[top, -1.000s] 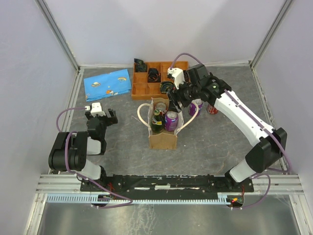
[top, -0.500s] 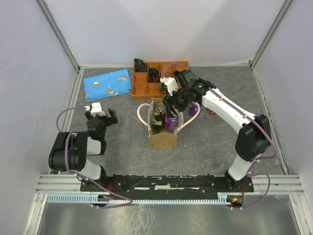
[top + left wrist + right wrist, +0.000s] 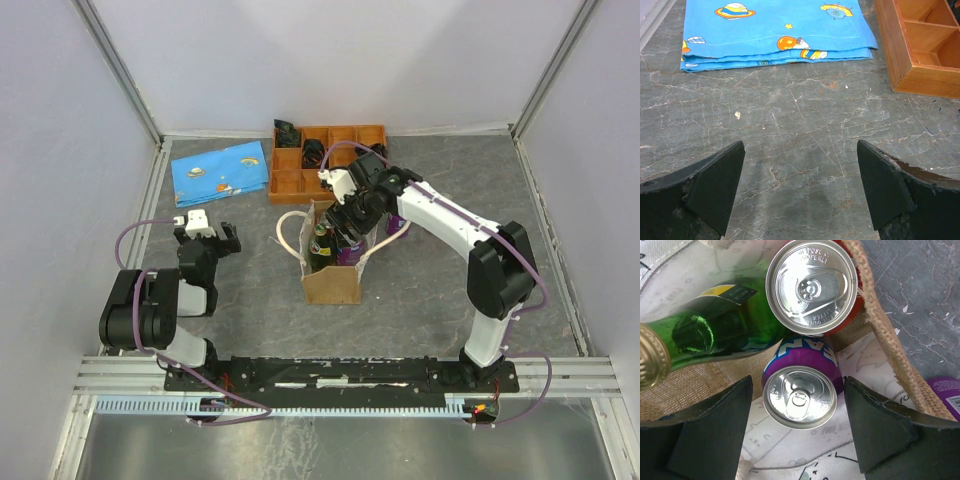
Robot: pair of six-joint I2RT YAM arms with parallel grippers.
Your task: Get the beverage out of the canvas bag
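Observation:
The tan canvas bag [image 3: 333, 282] with cream rope handles stands mid-table. My right gripper [image 3: 345, 222] hovers open just above its mouth. In the right wrist view the open gripper [image 3: 799, 402] has one finger on each side of a purple can [image 3: 800, 396] standing in the bag, with small gaps on both sides. A red can [image 3: 811, 286] and a green glass bottle [image 3: 715, 330] with a gold cap also sit in the bag [image 3: 880, 345]. My left gripper [image 3: 205, 237] rests open and empty over bare table at the left, as the left wrist view [image 3: 800, 190] also shows.
An orange-brown wooden compartment tray [image 3: 290, 183] stands behind the bag, its corner in the left wrist view [image 3: 920, 55]. A folded blue printed cloth [image 3: 220, 167] lies back left [image 3: 775, 30]. A purple can [image 3: 398, 221] stands just right of the bag, also at the right wrist view's edge [image 3: 945, 395].
My right arm has come down over the bag's mouth, its open fingers now straddling the purple can. The left arm has not moved.

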